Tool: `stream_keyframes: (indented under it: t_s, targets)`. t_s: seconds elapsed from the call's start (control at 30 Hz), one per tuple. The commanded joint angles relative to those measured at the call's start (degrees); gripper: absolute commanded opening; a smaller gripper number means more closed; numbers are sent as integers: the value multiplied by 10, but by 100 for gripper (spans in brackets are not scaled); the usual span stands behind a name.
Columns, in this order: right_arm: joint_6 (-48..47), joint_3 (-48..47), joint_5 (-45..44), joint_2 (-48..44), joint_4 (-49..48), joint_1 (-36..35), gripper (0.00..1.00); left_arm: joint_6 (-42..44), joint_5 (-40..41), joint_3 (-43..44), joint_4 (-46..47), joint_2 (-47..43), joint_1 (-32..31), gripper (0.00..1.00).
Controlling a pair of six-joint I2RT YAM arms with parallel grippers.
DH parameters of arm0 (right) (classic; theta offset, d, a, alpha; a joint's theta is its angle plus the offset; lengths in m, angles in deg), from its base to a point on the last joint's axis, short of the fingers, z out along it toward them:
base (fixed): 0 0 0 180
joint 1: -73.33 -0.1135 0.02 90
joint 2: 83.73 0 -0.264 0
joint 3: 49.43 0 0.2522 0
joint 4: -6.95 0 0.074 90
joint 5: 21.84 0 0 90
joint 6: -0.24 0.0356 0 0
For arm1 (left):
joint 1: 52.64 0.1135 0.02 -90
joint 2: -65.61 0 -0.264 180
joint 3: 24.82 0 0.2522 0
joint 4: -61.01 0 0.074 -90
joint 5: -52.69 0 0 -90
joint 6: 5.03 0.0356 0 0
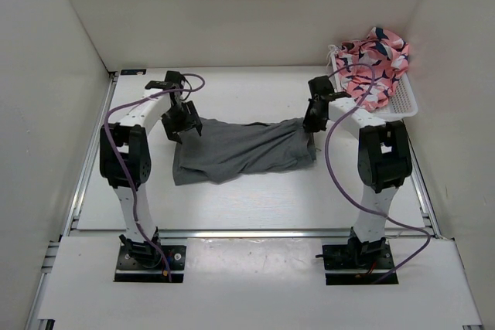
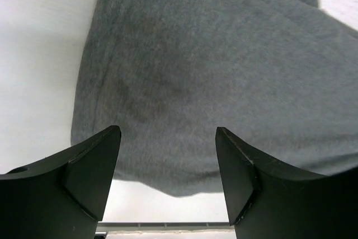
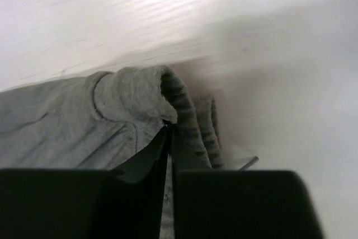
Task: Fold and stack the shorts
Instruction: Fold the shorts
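The grey shorts lie spread across the middle of the table between the two arms. My left gripper hovers over their left end with its jaws open and nothing between them. In the left wrist view the grey fabric fills the space beyond the open left gripper. My right gripper is at the right end of the shorts. In the right wrist view the right gripper is shut, pinching the fabric beside the ribbed waistband, which bunches up just past the tips.
A white basket holding pink patterned clothing stands at the back right, close behind the right arm. White walls enclose the table on the left, back and right. Purple cables loop off both arms.
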State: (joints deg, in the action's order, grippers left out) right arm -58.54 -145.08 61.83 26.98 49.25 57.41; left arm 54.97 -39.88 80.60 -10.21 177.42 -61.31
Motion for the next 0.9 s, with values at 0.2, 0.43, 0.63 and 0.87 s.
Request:
stream_keyframes:
  t_s: [0.2,0.43,0.63,0.87]
  targets:
    - [-14,-54,-151,-56,95,-43,62,-4,-2,21,24,31,-18,80]
    - [-2,-36,-115,-110,107,-96,52,-10,10,70,30,82,-18,70]
    - [64,36,1,-103,80,-102,3,-16,29,100,30,116,-18,10]
    - [64,137,-78,-100,47,-69,1,0,43,131,19,161,-18,10]
